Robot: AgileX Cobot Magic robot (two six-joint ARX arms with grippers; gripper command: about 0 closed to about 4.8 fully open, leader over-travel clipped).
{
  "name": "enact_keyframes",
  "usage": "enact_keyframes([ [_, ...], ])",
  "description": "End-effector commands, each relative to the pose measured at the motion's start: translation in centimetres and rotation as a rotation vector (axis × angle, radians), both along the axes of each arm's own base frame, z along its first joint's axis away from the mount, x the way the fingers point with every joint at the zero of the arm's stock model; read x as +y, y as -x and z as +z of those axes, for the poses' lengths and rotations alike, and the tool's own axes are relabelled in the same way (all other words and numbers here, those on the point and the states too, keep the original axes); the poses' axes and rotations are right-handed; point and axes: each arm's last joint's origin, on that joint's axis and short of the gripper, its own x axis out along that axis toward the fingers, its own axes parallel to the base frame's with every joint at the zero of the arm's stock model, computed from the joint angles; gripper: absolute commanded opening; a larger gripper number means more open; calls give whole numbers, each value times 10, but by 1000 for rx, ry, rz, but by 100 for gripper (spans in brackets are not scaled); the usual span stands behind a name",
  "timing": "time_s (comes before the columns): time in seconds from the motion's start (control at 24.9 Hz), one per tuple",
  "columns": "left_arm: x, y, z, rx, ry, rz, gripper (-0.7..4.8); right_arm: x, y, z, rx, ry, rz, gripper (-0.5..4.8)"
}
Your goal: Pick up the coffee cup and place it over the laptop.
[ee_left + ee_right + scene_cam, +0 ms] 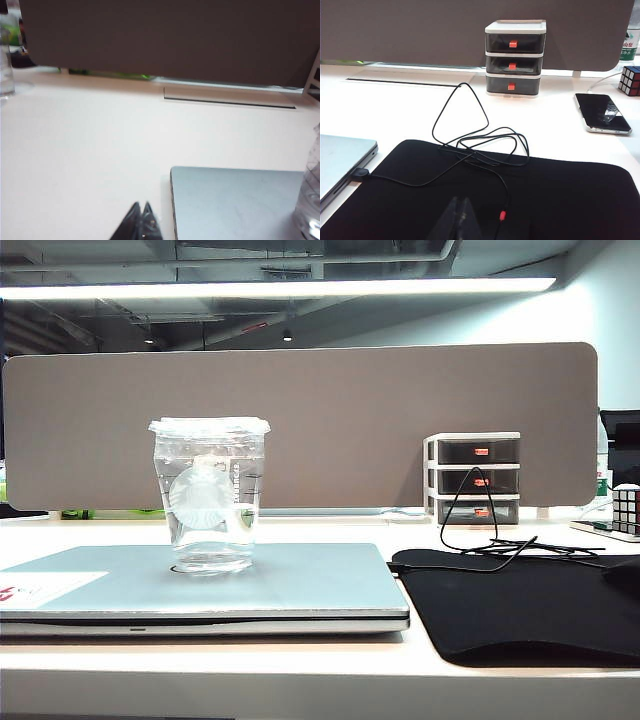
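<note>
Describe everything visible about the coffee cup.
The coffee cup is a clear plastic, tapered cold-drink cup with a flat clear lid, a round whitish logo and printed marks on its side. It looks empty, or nearly so. It stands upright on the closed silver laptop, near the lid's middle, and only its base touches the lid. No pincer holds it; in the left wrist view its edge shows beside the shut left pincer.

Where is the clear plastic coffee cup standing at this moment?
In the exterior view, the clear plastic coffee cup stands upright on the closed silver-grey laptop, left of the black mat and clear of both end effectors.
</note>
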Motion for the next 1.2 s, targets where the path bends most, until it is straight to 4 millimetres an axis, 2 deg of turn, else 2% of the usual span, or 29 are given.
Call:
enact_keyframes([
  [0.04,1,0,0,15,-23,20,-5,-2,0,1,-23,3,-56,-6],
  [0.2,1,0,-1,21,-26,28,-5,-6,-1,2,-29,15,-195,-6],
  [0.52,1,0,1,1,-27,28,-4,0,0,2,-37,0,15,-6],
  [1.2,0,0,-2,28,5,11,-4,0,0,2,-35,0,9,-6],
])
